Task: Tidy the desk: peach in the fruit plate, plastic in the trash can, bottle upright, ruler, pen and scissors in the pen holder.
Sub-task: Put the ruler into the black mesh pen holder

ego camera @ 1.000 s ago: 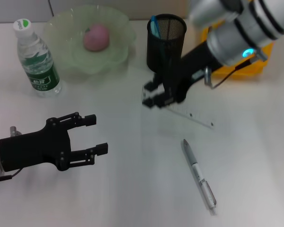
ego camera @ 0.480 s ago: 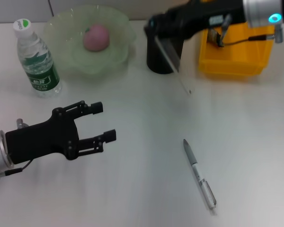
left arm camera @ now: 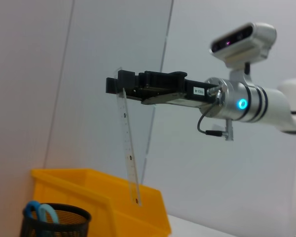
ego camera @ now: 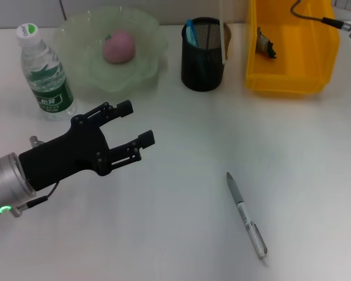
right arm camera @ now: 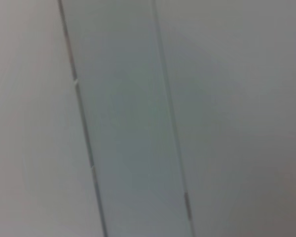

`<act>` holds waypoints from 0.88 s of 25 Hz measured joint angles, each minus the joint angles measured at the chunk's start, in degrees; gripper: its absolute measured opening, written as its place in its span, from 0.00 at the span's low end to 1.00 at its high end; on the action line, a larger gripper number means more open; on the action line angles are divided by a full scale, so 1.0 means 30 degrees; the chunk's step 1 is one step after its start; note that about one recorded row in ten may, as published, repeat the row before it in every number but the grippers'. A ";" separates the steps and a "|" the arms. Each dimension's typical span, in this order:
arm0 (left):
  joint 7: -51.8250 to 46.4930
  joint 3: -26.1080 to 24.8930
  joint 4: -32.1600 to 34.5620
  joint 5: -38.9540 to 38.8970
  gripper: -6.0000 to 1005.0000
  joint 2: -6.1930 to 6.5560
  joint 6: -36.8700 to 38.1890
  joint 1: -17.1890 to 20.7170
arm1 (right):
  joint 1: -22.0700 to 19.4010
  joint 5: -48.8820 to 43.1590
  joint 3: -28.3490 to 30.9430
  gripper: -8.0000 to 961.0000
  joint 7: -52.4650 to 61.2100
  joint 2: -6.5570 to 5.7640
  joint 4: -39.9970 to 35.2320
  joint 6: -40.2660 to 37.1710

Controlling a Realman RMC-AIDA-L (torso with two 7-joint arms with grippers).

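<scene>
Ruler transfer in hand: right gripper (left arm camera: pixel 119 84) clamps the clear plastic ruler (left arm camera: pixel 129 153), hanging above the black mesh pen holder (ego camera: pixel 204 54).
Next: lower ruler into holder. Left gripper (ego camera: pixel 132 133) hovers spread, empty, over the table (ego camera: pixel 181 228).
</scene>
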 joint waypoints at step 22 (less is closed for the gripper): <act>0.0728 0.0001 0.0721 -0.1547 0.80 -0.0714 -0.1984 0.0146 | 0.2206 0.7368 -0.0172 0.43 -1.1053 0.0203 0.7820 0.3653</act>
